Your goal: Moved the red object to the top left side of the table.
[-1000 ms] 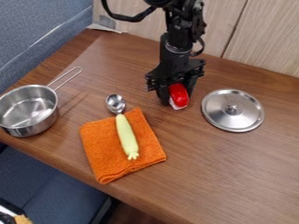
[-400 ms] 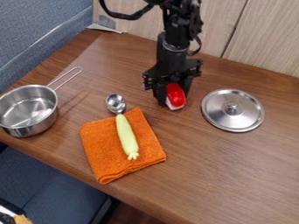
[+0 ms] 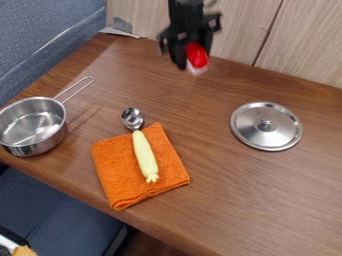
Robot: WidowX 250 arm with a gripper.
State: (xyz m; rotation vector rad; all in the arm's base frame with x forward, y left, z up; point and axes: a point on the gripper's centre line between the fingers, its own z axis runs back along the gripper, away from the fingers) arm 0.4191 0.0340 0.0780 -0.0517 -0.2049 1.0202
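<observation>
- One black gripper (image 3: 192,57) hangs in the upper middle of the frame, its fingers closed around the red object.
- One red object (image 3: 196,54), with a whitish lower end, sits between those fingers, just right of centre near the top; it is clear of the table (image 3: 267,185).
- One metal pot (image 3: 30,127) stands upright at the left edge, its single looped handle pointing to the upper right.
- One round metal lid (image 3: 257,135) lies right of centre, knob up, apart from the pot.
- One orange cloth (image 3: 120,175), folded, lies left of centre in the lower half.
- One spoon (image 3: 145,155) has its pale yellow handle across the cloth; its metal bowl reaches past the cloth's upper edge.
- One blue padded seat (image 3: 47,30) fills the upper left corner, beside pale wood panelling (image 3: 300,40) along the top.
</observation>
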